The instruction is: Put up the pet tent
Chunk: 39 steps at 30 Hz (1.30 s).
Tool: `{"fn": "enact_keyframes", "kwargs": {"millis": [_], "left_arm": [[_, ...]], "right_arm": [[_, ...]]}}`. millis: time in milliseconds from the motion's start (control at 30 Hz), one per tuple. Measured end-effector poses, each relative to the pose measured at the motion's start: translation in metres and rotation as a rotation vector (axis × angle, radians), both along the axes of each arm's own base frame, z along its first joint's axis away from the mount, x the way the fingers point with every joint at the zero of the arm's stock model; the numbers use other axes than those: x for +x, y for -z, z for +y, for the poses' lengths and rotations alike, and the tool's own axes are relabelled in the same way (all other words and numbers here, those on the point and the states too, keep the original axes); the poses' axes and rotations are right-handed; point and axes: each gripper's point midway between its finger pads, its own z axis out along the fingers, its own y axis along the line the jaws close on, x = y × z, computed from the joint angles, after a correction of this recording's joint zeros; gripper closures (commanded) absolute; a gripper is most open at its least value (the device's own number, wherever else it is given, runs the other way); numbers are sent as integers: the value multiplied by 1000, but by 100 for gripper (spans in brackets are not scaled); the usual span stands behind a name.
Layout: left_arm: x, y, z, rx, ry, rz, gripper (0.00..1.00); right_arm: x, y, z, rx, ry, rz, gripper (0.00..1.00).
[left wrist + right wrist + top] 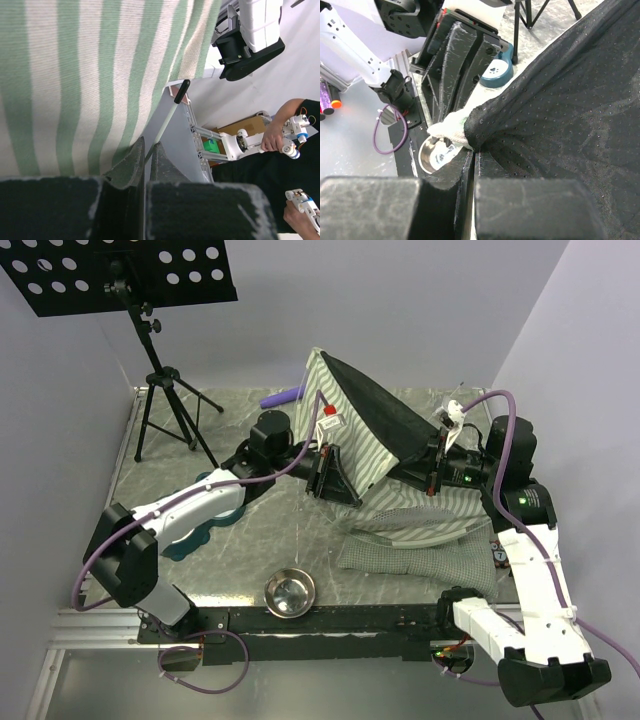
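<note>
The pet tent (372, 430), green-and-white striped with a dark lining, is held half raised above the table between my two grippers. My left gripper (330, 478) is at its left lower edge. In the left wrist view the left gripper (148, 149) is shut on a thin white pole (170, 116) with a black tip, beside the striped fabric (75, 85). My right gripper (433, 468) is at the tent's right corner. In the right wrist view the right gripper (473, 150) pinches the dark lining (560, 100) at its white hem. The checked cushion mat (420, 556) lies flat below.
A steel bowl (290, 592) sits near the front edge, also visible as the steel bowl (434, 153) in the right wrist view. A teal bowl holder (205, 522) lies under the left arm. A black music-stand tripod (165, 400) stands at the back left, with a purple object (282, 396) behind the tent.
</note>
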Motion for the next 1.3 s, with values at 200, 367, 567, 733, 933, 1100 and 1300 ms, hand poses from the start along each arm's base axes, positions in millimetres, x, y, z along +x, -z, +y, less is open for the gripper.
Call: {"fn": "enact_keyframes", "kwargs": {"millis": [200, 367, 567, 733, 933, 1100, 1300], "left_arm": [[5, 1, 2, 5, -13, 9, 99], [7, 0, 2, 5, -16, 10, 99], [6, -2, -1, 8, -5, -5, 99], [2, -3, -3, 7, 8, -8, 99], [4, -20, -6, -25, 5, -57, 99], [4, -20, -7, -20, 4, -71, 99], [5, -19, -10, 6, -14, -101, 99]], "right_arm": [[-1, -1, 0, 1, -5, -3, 100], [-6, 2, 4, -7, -31, -2, 100], [-10, 5, 8, -19, -50, -1, 100], [-11, 13, 10, -43, -62, 3, 100], [-13, 25, 14, -88, -85, -1, 100], [-16, 30, 18, -117, -106, -26, 100], [-17, 29, 20, -122, -114, -37, 100]]}}
